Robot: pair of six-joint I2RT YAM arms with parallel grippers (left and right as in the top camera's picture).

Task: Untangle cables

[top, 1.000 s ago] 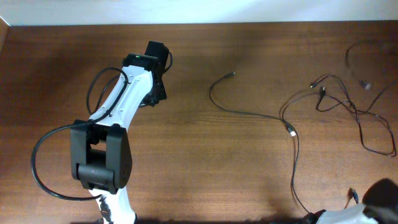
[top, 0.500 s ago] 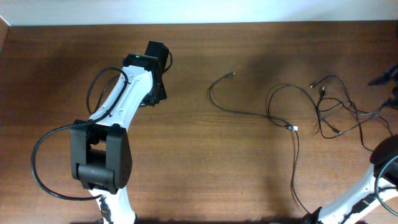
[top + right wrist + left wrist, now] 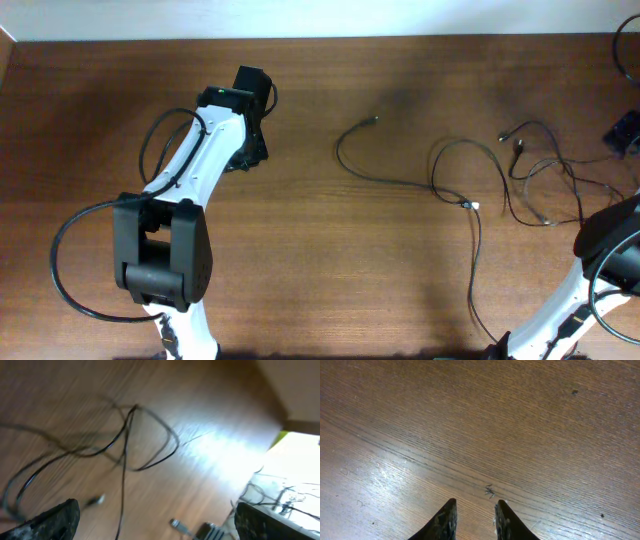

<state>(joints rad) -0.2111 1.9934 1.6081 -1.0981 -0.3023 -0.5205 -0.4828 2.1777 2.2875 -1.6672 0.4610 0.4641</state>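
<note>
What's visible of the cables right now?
The cables are thin black cords lying flat on the wooden table, right of centre. One long strand runs from a small plug at its left end, through a pale connector, towards the near edge. Farther right, several strands cross in loose overlapping loops with small plugs showing. The right wrist view is blurred; nothing visibly grips them.

Cables on table, spread over right half.

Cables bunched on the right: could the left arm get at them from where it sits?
Probably not. The left gripper hangs over bare table, far from the cables. Nothing blocks the way, but the right gripper is much nearer.
</note>
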